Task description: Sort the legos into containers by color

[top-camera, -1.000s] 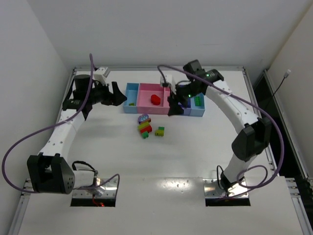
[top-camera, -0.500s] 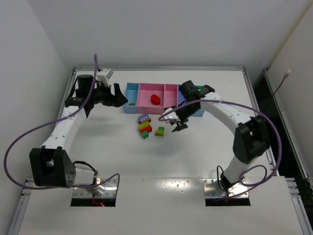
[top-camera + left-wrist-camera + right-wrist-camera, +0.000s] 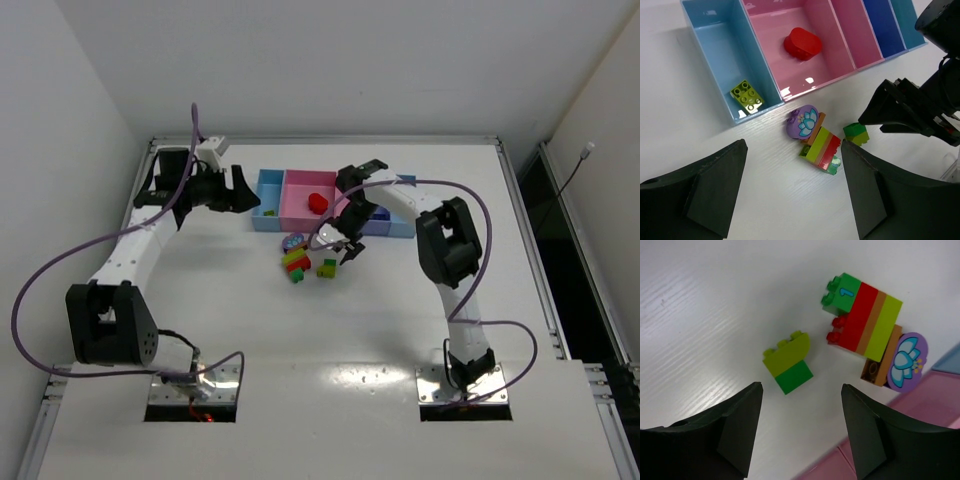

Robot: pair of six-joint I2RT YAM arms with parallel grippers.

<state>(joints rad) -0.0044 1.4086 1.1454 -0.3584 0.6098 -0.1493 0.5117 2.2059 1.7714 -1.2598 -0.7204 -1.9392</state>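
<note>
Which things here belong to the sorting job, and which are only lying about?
Job: row of joined shallow plastic bins; red plastic brick in the pink bin; lime brick in the light blue end bin; loose on the table: green-and-lime brick, striped brick stack, purple oval flower piece.
Not job: white table; purple arm cable.

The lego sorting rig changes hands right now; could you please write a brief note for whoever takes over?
Left gripper: open, empty, by the left end of the joined shallow plastic bins.
Right gripper: open, empty, over the small green-and-lime brick on the table.
Done: red rounded brick in the large pink bin; lime brick in the left light-blue bin.
Left: the green-and-lime brick, the striped green-red-brown-lime stack and the purple flower disc touching it, all on the table.
</note>
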